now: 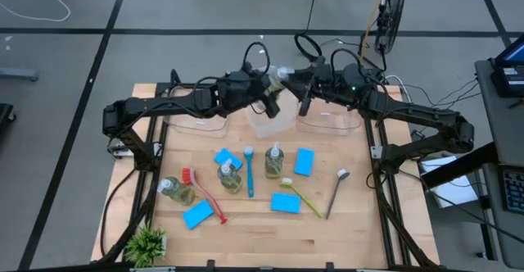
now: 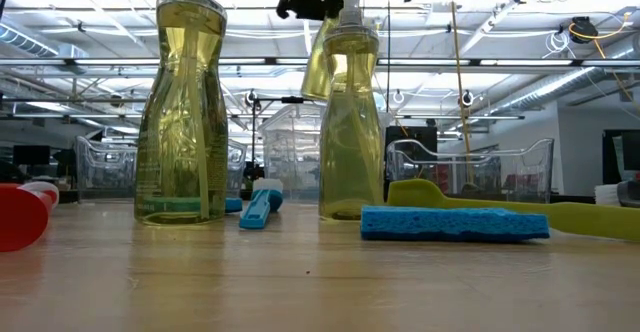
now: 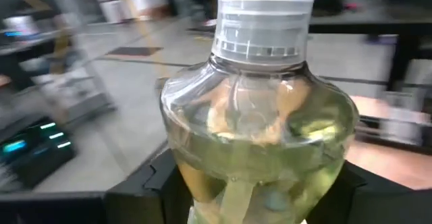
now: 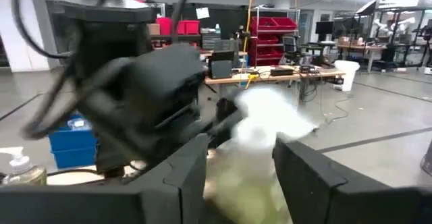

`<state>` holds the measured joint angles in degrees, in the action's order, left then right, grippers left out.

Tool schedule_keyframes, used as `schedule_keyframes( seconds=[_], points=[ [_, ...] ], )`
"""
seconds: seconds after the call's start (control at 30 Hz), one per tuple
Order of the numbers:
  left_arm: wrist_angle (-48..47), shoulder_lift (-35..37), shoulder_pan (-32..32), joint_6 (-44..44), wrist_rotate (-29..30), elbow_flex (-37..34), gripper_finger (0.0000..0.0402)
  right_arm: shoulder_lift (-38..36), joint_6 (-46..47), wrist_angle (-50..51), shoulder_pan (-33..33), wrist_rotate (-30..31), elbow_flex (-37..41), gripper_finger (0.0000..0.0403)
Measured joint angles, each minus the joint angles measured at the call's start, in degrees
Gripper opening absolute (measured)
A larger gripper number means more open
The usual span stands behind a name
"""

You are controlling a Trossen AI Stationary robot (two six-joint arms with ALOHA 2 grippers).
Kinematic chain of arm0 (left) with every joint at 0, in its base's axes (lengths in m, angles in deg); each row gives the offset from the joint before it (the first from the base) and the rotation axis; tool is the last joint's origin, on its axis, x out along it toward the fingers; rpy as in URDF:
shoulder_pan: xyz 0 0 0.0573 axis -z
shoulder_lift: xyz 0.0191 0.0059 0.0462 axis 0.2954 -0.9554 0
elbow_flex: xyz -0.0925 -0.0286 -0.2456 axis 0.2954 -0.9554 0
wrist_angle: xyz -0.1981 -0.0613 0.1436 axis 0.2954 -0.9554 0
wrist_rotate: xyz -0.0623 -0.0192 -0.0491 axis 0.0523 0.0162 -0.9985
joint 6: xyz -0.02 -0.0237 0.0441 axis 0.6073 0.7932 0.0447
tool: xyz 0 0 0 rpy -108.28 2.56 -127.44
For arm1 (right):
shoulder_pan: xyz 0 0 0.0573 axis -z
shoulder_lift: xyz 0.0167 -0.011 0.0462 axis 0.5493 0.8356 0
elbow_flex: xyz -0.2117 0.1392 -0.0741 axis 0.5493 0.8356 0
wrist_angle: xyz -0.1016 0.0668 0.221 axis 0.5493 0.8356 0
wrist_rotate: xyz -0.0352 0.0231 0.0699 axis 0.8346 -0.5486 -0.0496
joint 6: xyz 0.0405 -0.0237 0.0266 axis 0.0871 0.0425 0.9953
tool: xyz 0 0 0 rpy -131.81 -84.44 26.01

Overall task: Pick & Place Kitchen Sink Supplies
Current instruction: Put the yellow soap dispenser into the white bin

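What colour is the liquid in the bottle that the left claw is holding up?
Pale yellow-green, under a white cap; the soap bottle shows best in the left wrist view.

Two dark, near-black six-joint arms, built of slender straight links joined by bulkier rounded housings. Left arm [image 1: 164,106] mounted toward the bench's left edge, right arm [image 1: 409,120] toward its right edge, each base set on a black frame of thin struts. Black cables looped above the wrists and trailed along the links; a small green indicator light on the right arm's wrist housing. Left gripper [image 1: 273,102] and right gripper [image 1: 301,82] matte black throughout. Right gripper's fingers [image 4: 179,177] broad, flat-faced and angular in the right wrist view; edges of the left gripper's fingers [image 3: 152,183] likewise black and blocky. No legible markings or screws discernible.
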<state>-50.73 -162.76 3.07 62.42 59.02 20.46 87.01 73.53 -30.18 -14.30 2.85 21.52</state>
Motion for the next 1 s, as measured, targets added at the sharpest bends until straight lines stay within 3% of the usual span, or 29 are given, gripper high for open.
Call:
schedule_keyframes(
  seconds=[0.17,0.27,0.7,1.0],
  points=[
    [0.97,0.04,-2.23,1.61,10.62,0.0,0.0205,-0.38,-0.02,5.28,-0.17,0.24,0.0,0.0164],
    [1.39,0.09,-3.82,5.65,13.34,0.0,0.0213,-0.38,-0.01,8.55,-0.06,0.51,0.0,0.0165],
    [6.54,-3.53,-7.83,12.66,11.95,-0.02,0.0218,-0.38,-0.07,14.45,-0.13,0.48,0.02,0.016],
    [14.63,-9.96,-8.49,10.82,11.1,-0.06,0.0218,-0.41,-0.09,17.85,-0.35,0.44,0.07,0.0156]
  ],
)
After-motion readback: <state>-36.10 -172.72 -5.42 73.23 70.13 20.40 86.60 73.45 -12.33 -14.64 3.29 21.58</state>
